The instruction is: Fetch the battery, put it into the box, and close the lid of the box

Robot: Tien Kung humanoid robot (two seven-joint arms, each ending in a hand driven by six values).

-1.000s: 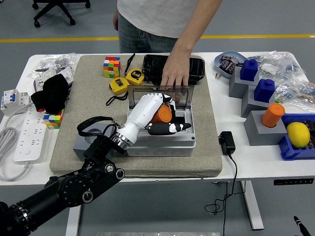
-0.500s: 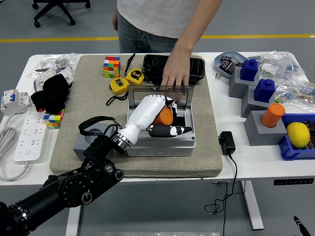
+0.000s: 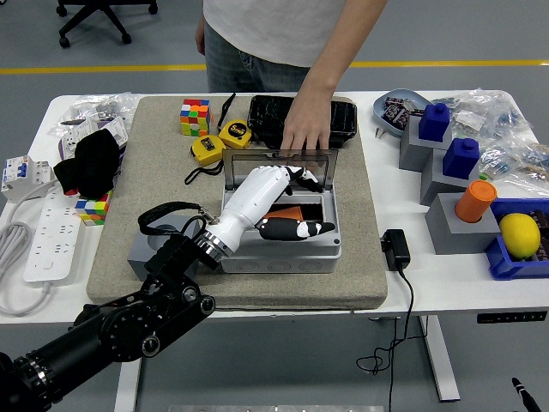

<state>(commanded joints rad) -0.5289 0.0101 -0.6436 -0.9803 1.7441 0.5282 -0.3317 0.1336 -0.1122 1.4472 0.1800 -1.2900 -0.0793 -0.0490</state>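
Observation:
The grey box (image 3: 283, 257) sits on the beige mat, and its clear lid (image 3: 324, 168) stands upright. A person's hand (image 3: 303, 133) rests on the lid's top edge from the far side. The orange battery (image 3: 288, 212) lies inside the box, partly hidden under my white left hand (image 3: 311, 204). That hand hangs over the box's opening with its fingers spread and holds nothing: the thumb is low over the box's front part and the other fingers are raised near the lid. The right arm is out of view except for a fingertip at the lower right edge.
Two yellow tape measures (image 3: 208, 148), a Rubik's cube (image 3: 195, 116) and a black case (image 3: 270, 116) lie behind the box. A grey block stands left of it. A black adapter (image 3: 395, 249) lies to the right. Grey stands with blue and orange pieces (image 3: 463, 184) are further right.
My left hand has opened and let go of the orange battery, which now lies in the box. The fingers have lifted toward the lid. The person's hand has stayed on the lid.

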